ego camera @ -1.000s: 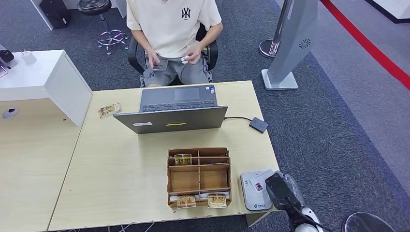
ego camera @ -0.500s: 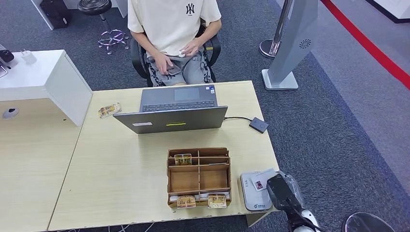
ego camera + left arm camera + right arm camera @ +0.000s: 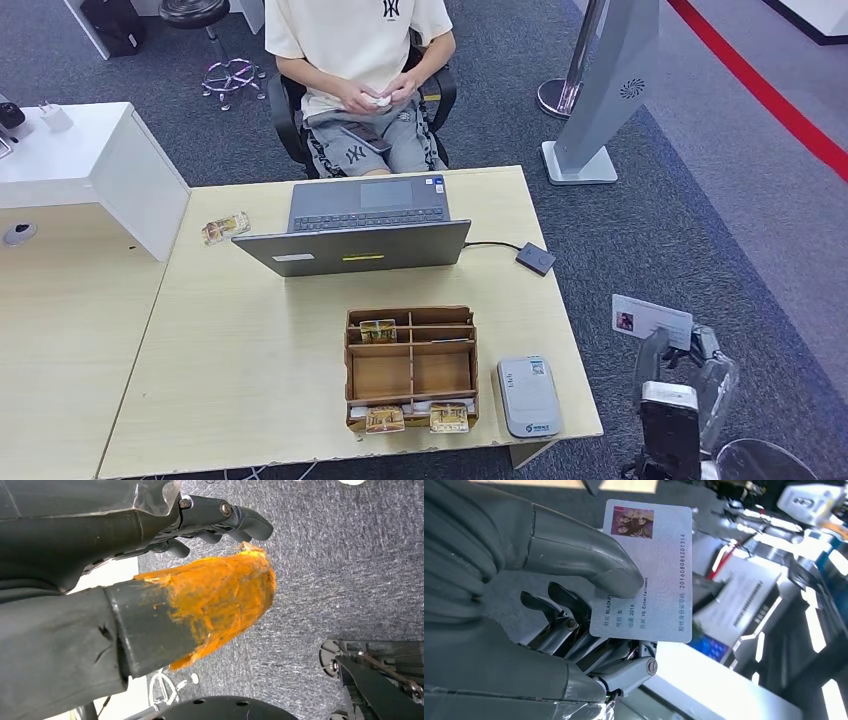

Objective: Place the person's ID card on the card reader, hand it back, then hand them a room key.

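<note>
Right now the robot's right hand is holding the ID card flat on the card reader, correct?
Not quite. The right hand does hold the ID card, but lifted off to the side of the table, away from the card reader, which lies bare. The head view shows this.

The head view is bright and evenly lit, with soft, short shadows under the laptop [image 3: 365, 245] and the wooden organizer [image 3: 411, 365]. In the right wrist view the ID card [image 3: 646, 570] is sharp, while the background is blurred and has strong white glare. The left wrist view is sharp on the carpet [image 3: 350, 565].
</note>
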`<state>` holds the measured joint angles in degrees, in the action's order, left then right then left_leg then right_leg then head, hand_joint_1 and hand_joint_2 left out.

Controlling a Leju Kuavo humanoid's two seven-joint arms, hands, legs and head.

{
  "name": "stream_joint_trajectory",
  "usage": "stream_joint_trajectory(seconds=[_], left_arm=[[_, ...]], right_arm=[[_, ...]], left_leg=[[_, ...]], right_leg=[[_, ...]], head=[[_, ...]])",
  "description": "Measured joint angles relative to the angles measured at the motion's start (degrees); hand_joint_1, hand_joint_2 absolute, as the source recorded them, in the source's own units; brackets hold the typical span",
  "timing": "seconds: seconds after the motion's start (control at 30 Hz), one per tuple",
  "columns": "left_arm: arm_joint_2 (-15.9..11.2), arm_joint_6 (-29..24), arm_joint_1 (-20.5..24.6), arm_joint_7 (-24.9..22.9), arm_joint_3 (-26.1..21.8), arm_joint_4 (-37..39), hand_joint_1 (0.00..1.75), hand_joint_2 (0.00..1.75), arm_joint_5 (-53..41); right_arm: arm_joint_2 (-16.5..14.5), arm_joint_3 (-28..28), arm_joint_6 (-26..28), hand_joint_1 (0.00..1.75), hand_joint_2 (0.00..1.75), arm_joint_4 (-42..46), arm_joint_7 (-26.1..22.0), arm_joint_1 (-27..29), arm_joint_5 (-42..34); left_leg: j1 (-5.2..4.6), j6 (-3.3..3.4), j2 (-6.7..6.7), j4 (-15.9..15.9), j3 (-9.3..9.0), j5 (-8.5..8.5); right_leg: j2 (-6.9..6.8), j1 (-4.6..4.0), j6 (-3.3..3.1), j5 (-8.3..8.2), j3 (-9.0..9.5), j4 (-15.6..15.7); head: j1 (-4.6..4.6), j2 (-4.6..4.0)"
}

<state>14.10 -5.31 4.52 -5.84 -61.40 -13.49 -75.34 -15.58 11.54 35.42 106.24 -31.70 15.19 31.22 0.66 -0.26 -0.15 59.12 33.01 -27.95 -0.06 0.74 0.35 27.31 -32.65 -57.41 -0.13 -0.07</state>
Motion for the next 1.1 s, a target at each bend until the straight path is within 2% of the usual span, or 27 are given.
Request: stream_joint_trajectory(seconds=[0.13, 0.27, 0.5, 0.63, 0.7, 0.83, 1.1], left_arm=[[0.08, 0.25, 0.04, -0.13, 0.06, 0.00, 0.00, 0.00, -0.88], [0.21, 0.47, 0.09, -0.16, 0.28, 0.00, 0.00, 0.00, -2.02], [0.34, 1.59, 0.43, -0.72, 1.93, 0.00, 0.00, 0.00, -4.55], [0.34, 2.29, 0.63, -1.32, 3.29, 0.00, 0.00, 0.00, -6.09], [0.34, 2.52, 0.70, -1.35, 3.86, 0.00, 0.00, 0.00, -6.67], [0.35, 3.18, 0.87, -1.46, 5.03, 0.00, 0.00, 0.00, -8.01], [0.34, 4.33, 1.53, -2.68, 7.08, 0.00, 0.00, 0.00, -9.77]], right_arm=[[-0.18, -3.16, 3.60, 1.75, 1.75, 3.31, -1.31, 0.42, 5.47], [-0.36, -6.94, 4.13, 1.75, 1.75, 4.60, -2.28, -0.50, 13.73], [-0.55, -14.90, 4.16, 1.75, 1.75, 2.40, -3.32, -6.76, 30.67], [-0.27, -18.12, 4.17, 1.75, 1.75, -0.74, -1.97, -11.55, 38.68], [0.01, -19.36, 4.17, 1.75, 1.75, -2.64, 0.41, -14.56, 41.50], [0.53, -22.05, 4.17, 1.75, 1.75, -7.25, 8.52, -22.78, 48.14], [3.14, -27.65, 4.18, 1.75, 1.75, -17.42, 22.55, -35.93, 55.94]], left_leg=[[0.00, 0.00, 0.01, 0.00, 0.00, 0.00], [0.00, 0.00, 0.01, 0.00, 0.01, 0.01], [0.02, -0.03, 0.01, -0.01, 0.00, 0.05], [0.03, -0.03, -0.01, -0.01, 0.01, 0.07], [0.02, -0.01, -0.01, -0.01, 0.02, 0.07], [0.02, 0.00, 0.03, 0.00, -0.03, 0.09], [0.02, 0.01, 0.00, 0.02, -0.02, 0.12]], right_leg=[[0.00, 0.00, 0.00, 0.00, 0.00, 0.00], [0.00, 0.00, 0.00, -0.01, 0.02, -0.01], [0.00, -0.01, -0.03, -0.03, 0.03, -0.05], [-0.01, -0.02, -0.04, -0.04, 0.04, -0.06], [-0.01, -0.01, -0.04, -0.04, 0.04, -0.06], [0.02, -0.01, -0.03, -0.05, 0.03, -0.06], [0.01, -0.01, -0.05, -0.07, 0.02, -0.07]], head=[[-0.01, 0.00], [-0.01, 0.00], [0.01, 0.00], [0.02, 0.00], [0.02, 0.00], [0.01, 0.00], [0.01, 0.00]])
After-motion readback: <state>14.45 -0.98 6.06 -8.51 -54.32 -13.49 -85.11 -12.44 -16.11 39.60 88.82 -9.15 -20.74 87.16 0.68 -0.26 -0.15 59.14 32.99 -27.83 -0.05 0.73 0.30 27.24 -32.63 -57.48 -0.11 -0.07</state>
